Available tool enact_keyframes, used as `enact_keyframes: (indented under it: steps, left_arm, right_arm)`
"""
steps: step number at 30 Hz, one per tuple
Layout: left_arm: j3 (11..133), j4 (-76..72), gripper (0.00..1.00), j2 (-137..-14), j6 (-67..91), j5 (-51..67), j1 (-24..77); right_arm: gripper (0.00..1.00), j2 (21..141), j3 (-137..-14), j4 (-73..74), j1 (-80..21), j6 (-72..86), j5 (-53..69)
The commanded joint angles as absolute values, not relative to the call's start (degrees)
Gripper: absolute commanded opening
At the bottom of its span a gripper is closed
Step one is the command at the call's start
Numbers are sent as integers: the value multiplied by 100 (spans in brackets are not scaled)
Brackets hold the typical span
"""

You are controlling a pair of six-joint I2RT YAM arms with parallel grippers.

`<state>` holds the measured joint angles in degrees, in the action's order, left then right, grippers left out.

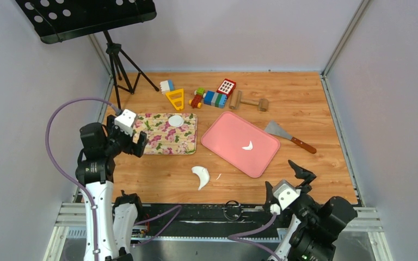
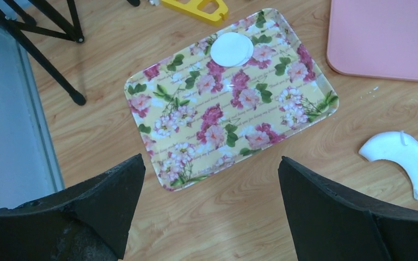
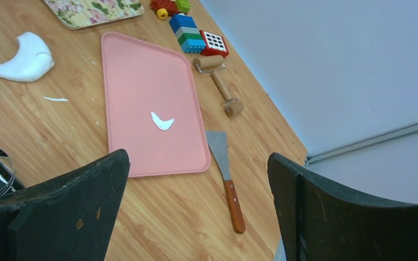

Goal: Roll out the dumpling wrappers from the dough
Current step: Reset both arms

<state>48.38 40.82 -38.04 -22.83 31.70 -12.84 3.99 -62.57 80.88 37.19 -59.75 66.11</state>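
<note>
The dumpling wrappers [image 1: 176, 120] are thin white round discs, overlapping at the far end of the floral tray [image 1: 158, 142]; the left wrist view shows them [image 2: 232, 49] slightly offset. A white crescent of dough [image 1: 201, 175] lies on the wood in front of the trays, also seen as dough [image 2: 400, 155] and dough [image 3: 24, 57]. A small dough scrap [image 1: 247, 145] sits on the pink tray [image 1: 226, 130]. My left gripper [image 1: 129, 140] hovers open over the floral tray's near left corner, holding nothing. My right gripper [image 1: 286, 179] is open and holds nothing, near the table's front right.
A wooden rolling pin [image 1: 247, 101] and toy blocks [image 1: 215, 98] lie at the back. A scraper with a wooden handle [image 1: 289, 136] lies right of the pink tray. A small metal ring [image 1: 232, 209] rests on the front rail. A tripod [image 1: 121, 68] stands at the back left.
</note>
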Motion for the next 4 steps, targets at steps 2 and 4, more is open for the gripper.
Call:
enact_keyframes:
  steps: [2, 4]
  left_arm:
    - [4869, 3850, 100, -3868, -2128, 3126, -1283]
    - [4869, 3855, 100, -3913, -2148, 3175, -1286]
  right_arm:
    - [100, 476, -5982, 8243, 3736, -6402, 6881]
    - [100, 469, -5985, 8142, 3735, -6286, 6845]
